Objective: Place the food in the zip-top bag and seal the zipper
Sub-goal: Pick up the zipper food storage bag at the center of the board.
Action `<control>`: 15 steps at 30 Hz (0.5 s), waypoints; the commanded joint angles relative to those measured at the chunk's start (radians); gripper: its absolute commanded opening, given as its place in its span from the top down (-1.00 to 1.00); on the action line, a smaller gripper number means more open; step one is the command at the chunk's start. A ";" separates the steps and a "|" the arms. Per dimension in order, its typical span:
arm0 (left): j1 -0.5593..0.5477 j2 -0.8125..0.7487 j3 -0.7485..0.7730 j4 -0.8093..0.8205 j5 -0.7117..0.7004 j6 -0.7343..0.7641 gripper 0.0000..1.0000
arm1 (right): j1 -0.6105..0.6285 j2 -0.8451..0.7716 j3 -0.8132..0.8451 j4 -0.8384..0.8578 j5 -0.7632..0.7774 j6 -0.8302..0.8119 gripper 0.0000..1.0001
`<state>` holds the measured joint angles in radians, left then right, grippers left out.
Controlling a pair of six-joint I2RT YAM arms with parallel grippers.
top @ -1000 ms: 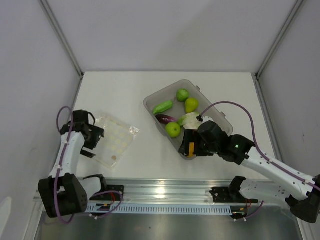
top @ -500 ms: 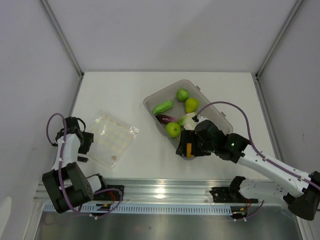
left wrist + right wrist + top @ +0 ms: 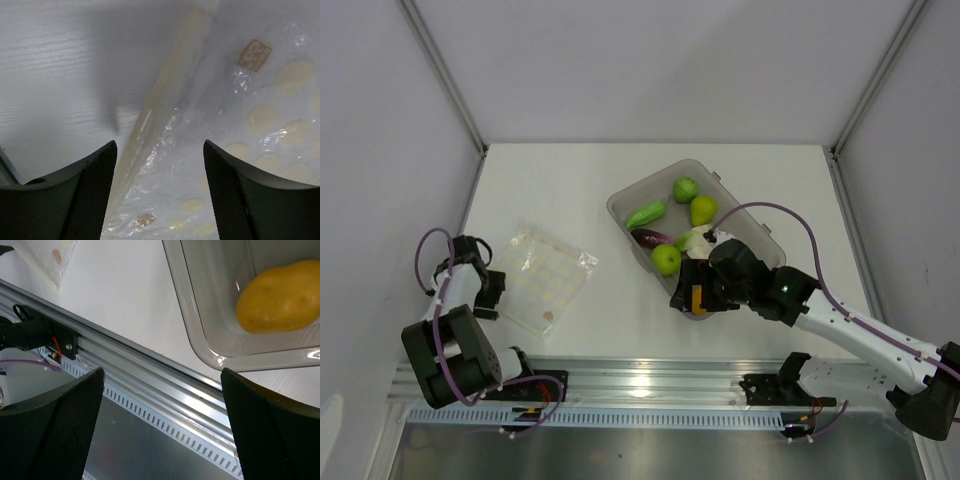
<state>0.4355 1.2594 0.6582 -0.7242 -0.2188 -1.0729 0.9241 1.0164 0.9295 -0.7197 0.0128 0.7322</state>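
bright, even light from above. a soft grey shadow lies on the table [image 3: 45, 65] ahead of the left gripper [image 3: 159, 160]; glare glints on the zip-top bag [image 3: 260, 90] there. its fingers [image 3: 75, 200] look dark and soft-edged.

Left gripper [image 3: 160, 155] jaws parted, arm folded back; right gripper [image 3: 162, 377] jaws wide, arm extended.

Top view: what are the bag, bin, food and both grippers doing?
Bag: flat on the table, no food inside.
Zipper: can't tell if sealed.
Food: lying in the bin.
Bin: open on top.
Left gripper: open, empty, over the zipper.
Right gripper: open, empty, over the bin's corner.
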 commanded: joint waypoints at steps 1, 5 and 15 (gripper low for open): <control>0.012 -0.017 0.000 0.052 -0.030 -0.021 -0.42 | 0.005 -0.007 -0.003 0.026 -0.001 0.012 -0.99; 0.012 0.026 0.007 0.054 -0.030 -0.025 -0.15 | 0.005 -0.027 0.002 0.016 -0.001 0.015 -0.99; 0.012 0.057 0.011 0.069 -0.021 -0.010 0.04 | 0.005 -0.079 0.011 -0.024 0.023 0.027 -0.99</control>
<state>0.4355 1.3285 0.6636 -0.6807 -0.2314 -1.0828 0.9241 0.9615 0.9295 -0.7380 0.0154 0.7437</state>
